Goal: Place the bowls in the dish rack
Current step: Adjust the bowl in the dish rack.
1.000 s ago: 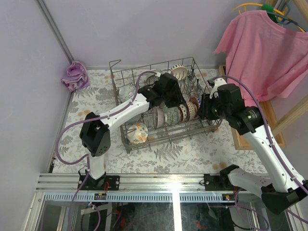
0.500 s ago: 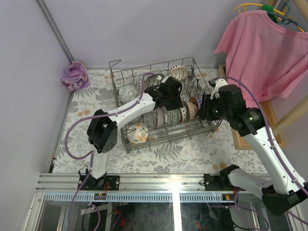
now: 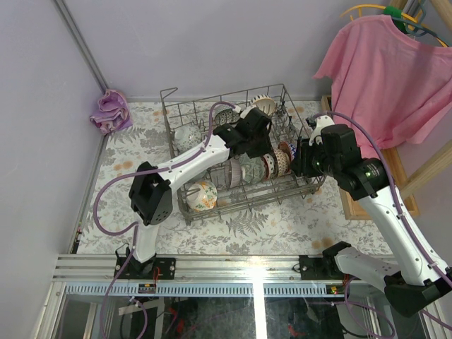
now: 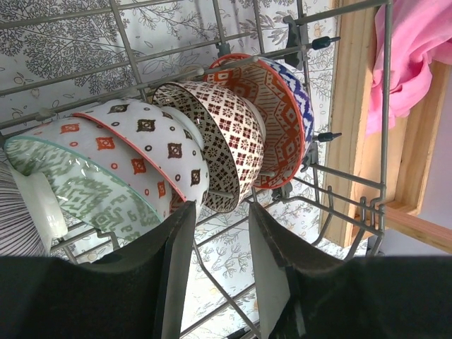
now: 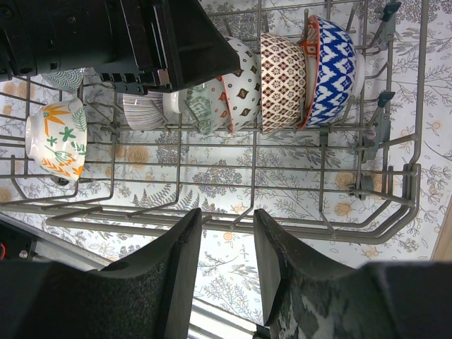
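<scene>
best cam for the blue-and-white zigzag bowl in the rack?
Right wrist: the blue zigzag bowl shows its patterned side at the row's end. Left wrist catches only a strip of its blue outside behind the orange inside. Top external: too small to pick out.

Striped bowl (image 4: 8,233) partly beyond left edge.

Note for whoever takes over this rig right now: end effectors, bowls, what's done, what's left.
Left end effector: open, empty, over the grey wire dish rack, by the bowl row.
Right end effector: open, empty, beside the rack's right end.
Done: five patterned ceramic bowls stand on edge in a row; an orange-floral bowl and others sit in the rack too.
Left: no bowl visible outside the rack; check, then probably withdraw both arms.
</scene>
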Available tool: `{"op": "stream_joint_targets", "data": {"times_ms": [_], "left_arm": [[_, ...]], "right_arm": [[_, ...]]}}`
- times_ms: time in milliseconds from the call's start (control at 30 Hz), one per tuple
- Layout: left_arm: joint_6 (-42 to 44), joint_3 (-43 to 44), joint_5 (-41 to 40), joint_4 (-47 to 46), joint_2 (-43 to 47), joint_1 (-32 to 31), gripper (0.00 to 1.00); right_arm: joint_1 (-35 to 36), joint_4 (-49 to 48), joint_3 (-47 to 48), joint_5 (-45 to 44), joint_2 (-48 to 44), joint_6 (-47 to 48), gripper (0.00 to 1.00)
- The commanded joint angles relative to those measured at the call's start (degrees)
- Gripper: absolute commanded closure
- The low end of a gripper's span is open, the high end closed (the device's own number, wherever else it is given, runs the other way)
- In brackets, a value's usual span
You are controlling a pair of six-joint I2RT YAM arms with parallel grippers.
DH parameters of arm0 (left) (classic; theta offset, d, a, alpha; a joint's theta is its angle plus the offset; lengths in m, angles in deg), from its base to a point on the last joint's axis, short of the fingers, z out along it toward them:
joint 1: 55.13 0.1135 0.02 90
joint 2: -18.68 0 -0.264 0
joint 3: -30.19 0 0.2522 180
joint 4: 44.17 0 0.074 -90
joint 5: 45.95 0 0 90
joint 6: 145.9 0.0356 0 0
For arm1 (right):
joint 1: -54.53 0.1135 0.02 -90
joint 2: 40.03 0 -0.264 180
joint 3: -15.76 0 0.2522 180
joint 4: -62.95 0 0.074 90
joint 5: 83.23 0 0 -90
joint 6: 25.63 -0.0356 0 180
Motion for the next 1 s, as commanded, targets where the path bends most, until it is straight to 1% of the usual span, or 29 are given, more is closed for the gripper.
{"op": "stream_joint_targets", "data": {"times_ms": [0,600,967], "left_arm": [[-0.22,1.52,-2.05,0.57,-1.06,-0.45,0.65],[-0.68,0.87,-2.57,0.75,-4.17,-0.45,0.66],[-1.22,0.53,-2.15,-0.52,-5.69,-0.45,0.79]], "right_arm": [[-0.25,-1.65,0.28,-0.20,-0.77,0.80,0.58],[-0.29,-1.95,-0.30,-0.10,-1.21,0.82,0.57],[-0.25,-1.92,-0.90,-0.53,-1.70,0.82,0.57]]}}
